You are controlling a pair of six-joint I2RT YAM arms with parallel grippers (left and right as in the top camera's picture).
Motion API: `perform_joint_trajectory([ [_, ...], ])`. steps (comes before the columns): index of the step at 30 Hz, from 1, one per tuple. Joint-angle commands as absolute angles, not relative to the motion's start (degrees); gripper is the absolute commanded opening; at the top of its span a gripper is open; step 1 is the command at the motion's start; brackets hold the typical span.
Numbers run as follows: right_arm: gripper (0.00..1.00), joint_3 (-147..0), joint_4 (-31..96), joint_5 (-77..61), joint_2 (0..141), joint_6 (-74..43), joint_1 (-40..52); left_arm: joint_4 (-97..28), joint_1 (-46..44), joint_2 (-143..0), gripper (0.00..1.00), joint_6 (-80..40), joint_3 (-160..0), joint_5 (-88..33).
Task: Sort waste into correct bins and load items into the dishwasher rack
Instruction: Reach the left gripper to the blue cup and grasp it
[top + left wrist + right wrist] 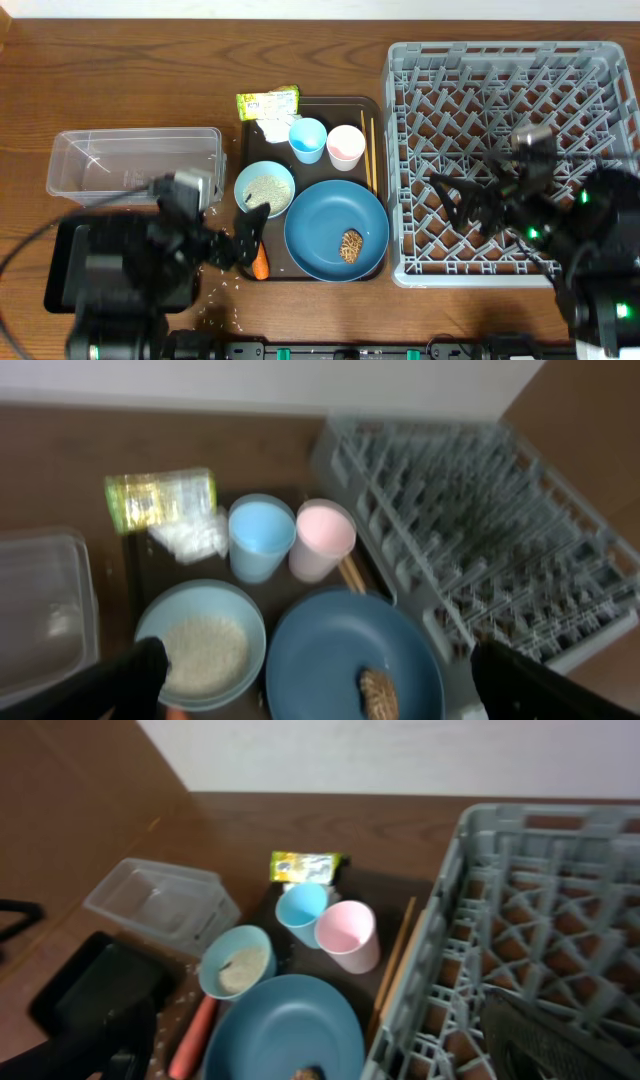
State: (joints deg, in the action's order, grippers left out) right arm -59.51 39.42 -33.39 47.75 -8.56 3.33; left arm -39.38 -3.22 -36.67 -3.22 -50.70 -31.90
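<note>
The left fingers stand apart and empty over the near-left corner of the brown tray, by the rice bowl and the carrot. The right fingers are spread too, holding nothing, above the grey rack. On the tray sit the blue plate with a brown food piece, blue cup, pink cup, chopsticks and crumpled paper; the wrapper lies at its far edge. The clear tub and black tray lie at the left of the bench.

The blue plate carried a small brown food piece. Left of it sat the bowl of rice. Behind stood the blue cup and pink cup, side by side, with the grey rack at right.
</note>
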Motion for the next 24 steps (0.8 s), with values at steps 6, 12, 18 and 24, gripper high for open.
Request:
perform_joint_trajectory([
  [6,0.99,-61.06,41.01,-39.94,54.43,-6.61,1.85,-42.78,-3.42,-48.71,0.98,-8.23,-54.72,-39.53],
  [12,0.99,-61.12,47.66,-20.23,54.76,-13.78,1.85,-41.71,-5.39,-53.34,0.98,-8.54,-55.33,-38.24],
  [18,0.99,-62.0,51.88,-14.98,54.76,-15.4,1.89,-41.74,-15.11,-61.95,0.98,-11.14,-57.76,-23.42],
  [24,0.99,-62.26,52.1,-15.07,54.74,-14.46,1.91,-41.85,-23.16,-71.35,0.98,-14.2,-58.0,-6.74],
])
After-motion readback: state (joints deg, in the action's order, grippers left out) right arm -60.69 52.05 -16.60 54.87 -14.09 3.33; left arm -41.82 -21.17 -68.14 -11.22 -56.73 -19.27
